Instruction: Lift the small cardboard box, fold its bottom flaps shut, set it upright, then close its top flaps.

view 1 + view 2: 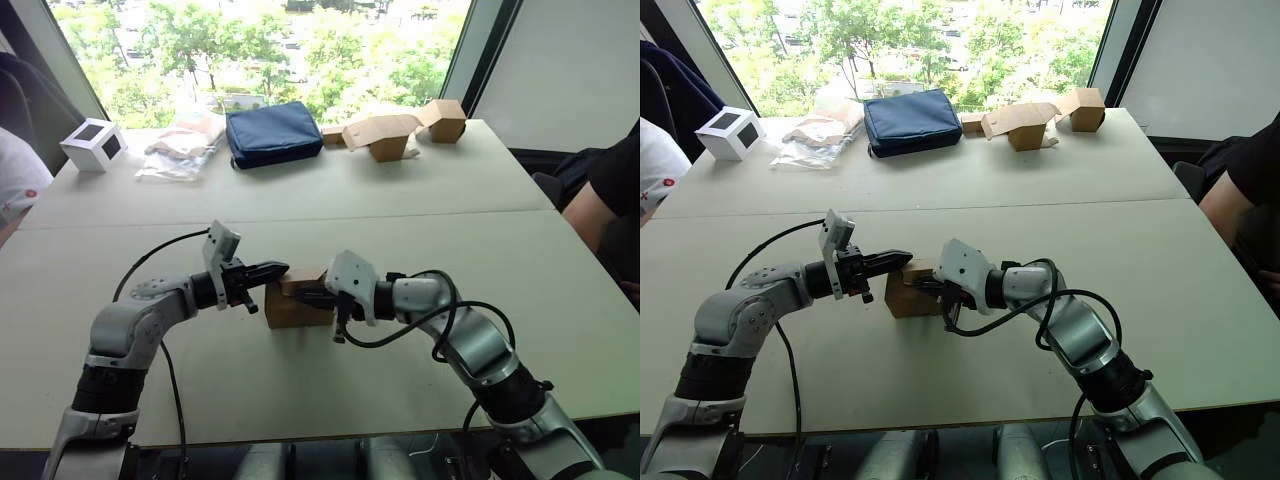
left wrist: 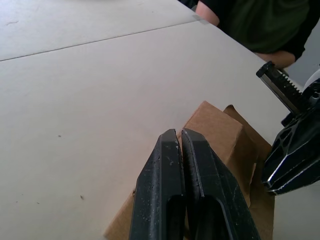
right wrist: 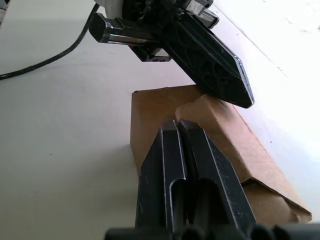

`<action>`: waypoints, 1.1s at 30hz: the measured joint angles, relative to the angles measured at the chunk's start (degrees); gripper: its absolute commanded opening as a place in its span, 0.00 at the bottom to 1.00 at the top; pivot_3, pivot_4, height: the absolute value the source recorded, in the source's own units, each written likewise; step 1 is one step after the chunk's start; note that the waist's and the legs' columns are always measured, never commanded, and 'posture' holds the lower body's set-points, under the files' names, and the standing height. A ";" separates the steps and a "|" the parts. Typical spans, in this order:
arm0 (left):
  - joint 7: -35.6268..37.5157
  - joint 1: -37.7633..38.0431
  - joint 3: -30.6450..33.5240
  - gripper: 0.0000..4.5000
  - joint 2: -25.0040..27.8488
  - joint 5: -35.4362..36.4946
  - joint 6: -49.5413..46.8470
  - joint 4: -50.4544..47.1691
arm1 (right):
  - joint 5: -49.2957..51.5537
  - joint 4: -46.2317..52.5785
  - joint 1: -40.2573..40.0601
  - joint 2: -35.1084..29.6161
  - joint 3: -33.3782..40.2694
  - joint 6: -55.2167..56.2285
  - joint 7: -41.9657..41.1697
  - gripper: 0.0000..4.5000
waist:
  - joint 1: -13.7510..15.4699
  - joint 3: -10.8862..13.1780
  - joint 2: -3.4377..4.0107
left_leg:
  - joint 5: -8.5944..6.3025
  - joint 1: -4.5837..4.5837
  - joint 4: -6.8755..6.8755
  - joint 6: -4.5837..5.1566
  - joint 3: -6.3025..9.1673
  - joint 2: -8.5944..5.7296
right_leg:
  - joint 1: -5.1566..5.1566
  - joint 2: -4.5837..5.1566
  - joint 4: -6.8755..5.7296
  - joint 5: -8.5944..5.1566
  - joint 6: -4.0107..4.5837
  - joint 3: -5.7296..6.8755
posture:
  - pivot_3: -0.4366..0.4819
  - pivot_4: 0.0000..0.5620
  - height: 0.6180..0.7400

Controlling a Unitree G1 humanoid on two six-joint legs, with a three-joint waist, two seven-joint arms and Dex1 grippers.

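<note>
The small cardboard box (image 1: 296, 304) is set on the table (image 1: 400, 200), between the left gripper (image 1: 278, 269) and right gripper (image 1: 306, 296), both pressed together, empty, upon its top flaps (image 3: 220, 125). Even downward pressure is advised so the flaps are seated flat.

The robot has two shiny silver-grey arms with black joints. Black cables loop along both arms. Each wrist carries a small white block. The left gripper (image 1: 268, 270) and right gripper (image 1: 308, 296) have long, pointed black fingers.
</note>
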State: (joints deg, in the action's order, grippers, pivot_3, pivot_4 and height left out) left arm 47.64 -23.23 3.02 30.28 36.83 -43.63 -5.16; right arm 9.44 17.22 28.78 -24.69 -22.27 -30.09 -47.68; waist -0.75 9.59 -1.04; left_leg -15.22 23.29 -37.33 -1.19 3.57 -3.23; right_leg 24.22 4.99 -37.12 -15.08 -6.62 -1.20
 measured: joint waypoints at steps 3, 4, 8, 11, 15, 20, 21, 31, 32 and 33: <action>-0.08 0.00 0.00 0.02 -0.11 0.01 -0.02 0.01 | -1.53 -1.65 0.59 -0.10 -0.94 0.86 -0.02 0.00 | 0.03 0.00 0.00 | 0.00 0.00 0.00 0.00 0.00 0.00 | -0.01 0.00 0.00 0.00 0.00 0.00 | 0.48 0.27 1.00; -0.19 0.00 0.00 0.02 -0.22 0.01 -0.09 0.02 | -2.00 -1.98 0.59 -0.14 -1.30 1.30 -0.06 0.00 | 0.04 0.00 0.00 | 0.00 0.00 0.00 0.00 0.00 0.00 | -0.01 0.00 0.00 0.00 0.00 0.01 | 0.48 0.27 1.00; -0.51 -0.01 0.02 0.02 -0.74 0.08 -0.75 0.02 | -3.30 -2.54 0.95 -0.53 -2.12 3.45 -0.94 0.00 | 0.01 0.00 0.00 | 0.00 0.00 -0.01 0.00 0.00 0.00 | -0.01 -0.01 0.00 0.00 0.00 0.01 | 0.48 0.27 1.00; -0.64 -0.01 0.04 0.02 -0.86 0.09 -0.96 0.02 | -3.87 -2.67 0.95 -0.69 -2.24 4.51 -1.67 0.00 | 0.01 0.00 0.00 | 0.00 0.00 -0.01 0.00 0.00 0.00 | -0.01 0.00 0.00 0.00 0.00 0.01 | 0.48 0.27 1.00; -1.07 -0.01 0.05 0.02 -1.04 0.11 -1.04 0.02 | -5.43 -2.99 0.96 -0.79 -2.69 6.02 -1.90 0.00 | 0.01 -0.01 -0.01 | 0.02 0.00 -0.01 -0.03 0.00 0.00 | -0.01 0.00 0.00 0.00 0.00 0.01 | 0.48 0.27 1.00; -1.53 -0.01 0.05 0.02 -1.08 0.17 -1.13 0.02 | -8.49 -4.68 1.58 -0.84 -3.62 9.71 -1.64 0.00 | 0.02 -0.02 -0.01 | 0.03 -0.02 -0.01 -0.05 0.00 0.00 | -0.02 -0.01 -0.02 0.00 0.00 0.01 | 0.48 0.27 1.00; -1.59 -0.01 0.10 0.02 -1.09 0.21 -1.18 0.04 | -8.54 -4.95 1.63 -0.72 -3.59 9.98 -1.64 0.00 | 0.03 -0.02 -0.01 | 0.03 -0.02 -0.01 -0.05 0.00 0.00 | -0.02 -0.01 -0.02 0.00 0.00 0.01 | 0.48 0.27 1.00; -1.92 -0.20 2.42 0.02 -1.50 2.20 -2.52 0.58 | -3.54 -2.85 0.78 0.61 -1.58 6.69 -3.95 0.00 | 0.02 -0.02 -0.01 | 0.03 -0.01 -0.01 -0.05 0.01 0.00 | -0.02 -0.01 -0.01 0.00 0.00 0.01 | 0.48 0.27 1.00; -1.90 -0.20 2.42 0.02 -1.50 2.30 -2.61 0.56 | -3.59 -2.85 0.78 0.60 -1.59 6.70 -3.91 0.00 | 0.02 -0.02 -0.01 | 0.03 -0.01 -0.01 -0.05 0.00 0.00 | -0.02 0.00 -0.01 0.00 0.00 0.01 | 0.48 0.27 1.00; -1.90 -0.19 2.42 0.02 -1.50 2.43 -2.75 0.51 | -3.72 -2.85 0.78 0.55 -1.63 6.70 -3.80 0.00 | 0.02 -0.02 -0.01 | 0.03 -0.01 -0.01 -0.05 0.00 0.00 | -0.02 0.00 -0.01 0.00 0.00 0.01 | 0.48 0.27 1.00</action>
State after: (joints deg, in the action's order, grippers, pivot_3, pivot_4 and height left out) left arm 45.75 -23.42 5.43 28.78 39.26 -46.38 -4.65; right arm 5.73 14.37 29.56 -24.14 -23.90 -23.39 -51.47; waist -0.73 9.57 -1.06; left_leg -15.19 23.28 -37.34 -1.24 3.57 -3.23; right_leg 24.20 4.99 -37.13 -15.08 -6.62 -1.20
